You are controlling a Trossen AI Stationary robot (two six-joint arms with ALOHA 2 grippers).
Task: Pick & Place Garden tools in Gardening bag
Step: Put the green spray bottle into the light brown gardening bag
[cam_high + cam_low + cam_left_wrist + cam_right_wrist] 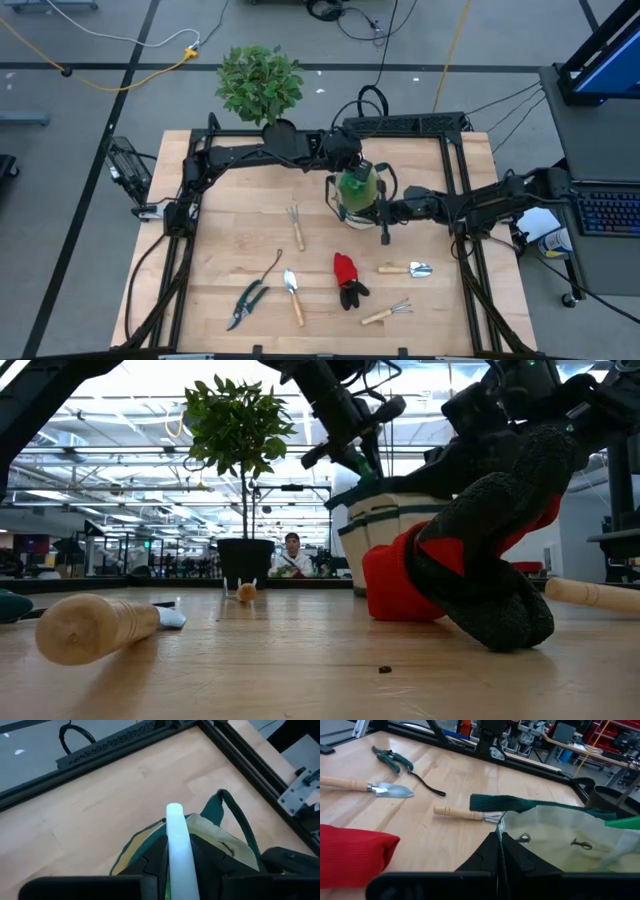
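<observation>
pinching the rim of the gardening bag (555, 840), the right gripper (500, 845) has its fingers closed tight on the canvas edge. left gripper (175, 855) sits over the bag's mouth, clamped on a pale tube-like piece, probably part of the green round item (356, 185), though that view is poor. on the worktop (230, 220) in front of the bag: fork (295, 225), gloves (347, 278), shovel (407, 268), rake (388, 312), trowel (292, 292), pruning shears (244, 304).
</observation>
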